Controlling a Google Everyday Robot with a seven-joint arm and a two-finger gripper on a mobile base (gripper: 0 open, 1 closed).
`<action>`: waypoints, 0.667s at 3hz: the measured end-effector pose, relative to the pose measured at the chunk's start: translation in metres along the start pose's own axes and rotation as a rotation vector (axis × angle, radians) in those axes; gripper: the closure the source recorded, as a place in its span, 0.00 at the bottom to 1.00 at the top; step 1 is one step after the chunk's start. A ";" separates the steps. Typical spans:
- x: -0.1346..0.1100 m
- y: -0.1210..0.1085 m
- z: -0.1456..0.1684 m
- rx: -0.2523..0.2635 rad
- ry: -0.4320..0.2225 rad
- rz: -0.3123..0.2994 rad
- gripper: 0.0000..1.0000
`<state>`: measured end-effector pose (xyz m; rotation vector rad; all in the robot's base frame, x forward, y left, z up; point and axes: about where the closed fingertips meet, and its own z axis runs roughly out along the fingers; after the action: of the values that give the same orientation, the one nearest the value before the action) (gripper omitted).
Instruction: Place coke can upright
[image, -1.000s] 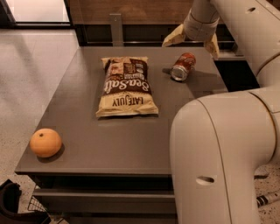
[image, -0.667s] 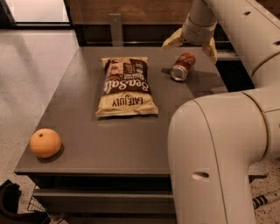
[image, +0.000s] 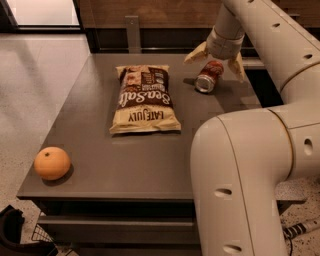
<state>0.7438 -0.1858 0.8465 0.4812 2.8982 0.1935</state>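
My pincer (image: 214, 69) gapes wide, empty, just above one coke can (image: 207, 79) lying on its side, its far end hidden beneath me. One Late July chip bag (image: 144, 98) sits to its left, and one orange (image: 52, 163) well beyond.

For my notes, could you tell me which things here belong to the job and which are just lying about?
Job: coke can, lying on its side; claw, open, just above it.
Lying about: chip bag; orange.
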 end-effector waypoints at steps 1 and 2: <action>-0.002 0.002 0.006 0.000 0.013 -0.002 0.00; -0.004 0.005 0.011 0.001 0.029 -0.012 0.00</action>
<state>0.7513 -0.1818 0.8369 0.4647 2.9287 0.1981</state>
